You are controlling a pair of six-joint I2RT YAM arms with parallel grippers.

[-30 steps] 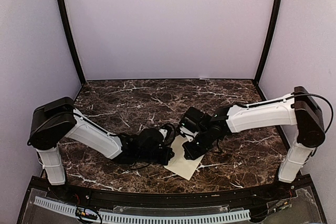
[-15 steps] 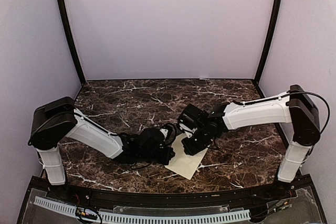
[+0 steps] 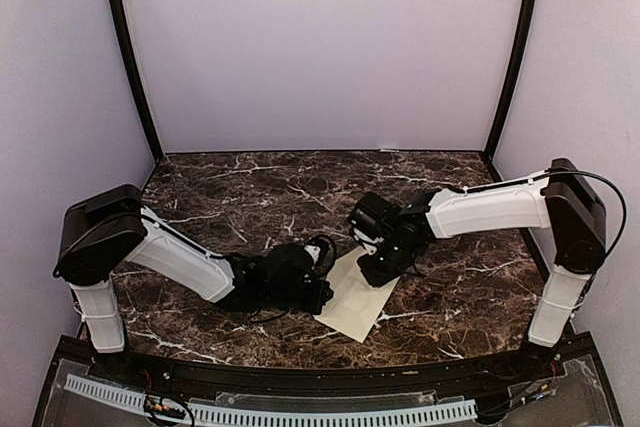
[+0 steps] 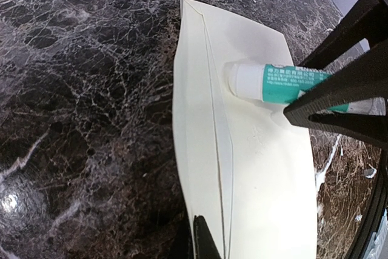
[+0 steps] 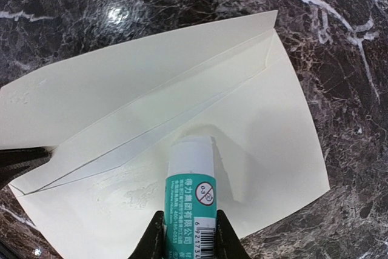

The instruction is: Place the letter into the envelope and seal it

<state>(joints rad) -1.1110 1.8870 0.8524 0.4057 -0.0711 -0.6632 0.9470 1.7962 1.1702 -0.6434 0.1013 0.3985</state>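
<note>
– Glue stick (image 5: 190, 192), who is holding it?
– The right gripper (image 5: 189, 238) is squeezing it between both fingers. Its white tip is touching the envelope (image 5: 267, 144), just beside the long fold.
– Where is the envelope lying?
– It is lying flat on the dark marble table (image 3: 230, 187). It is in the middle, near the front edge, between the two arms. Its flap (image 5: 121, 89) is lying open.
– Which way is the fold going?
– In the left wrist view it is running straight away from the tip of the left gripper (image 4: 203, 241). The glue stick is pointing at it on a slant, coming in from the right.
– What is the left gripper doing?
– Its fingers are pressed together, and the tip is sitting at the near end of the fold. I think it is stopping the paper from sliding. I cannot tell if it is pinching paper or only pushing down.
– Which arm is closer to the job?
– Both are touching the envelope. The right one is carrying the glue, so I am guessing the rubbing along the fold is its job.
– Where is the letter?
– It is not showing anywhere. I am guessing it is hiding inside.
– Is there room to move?
– The table is looking shiny and smooth, so the paper may be slipping easily. The pale purple walls (image 3: 320, 47) are standing well apart from both grippers.
</note>
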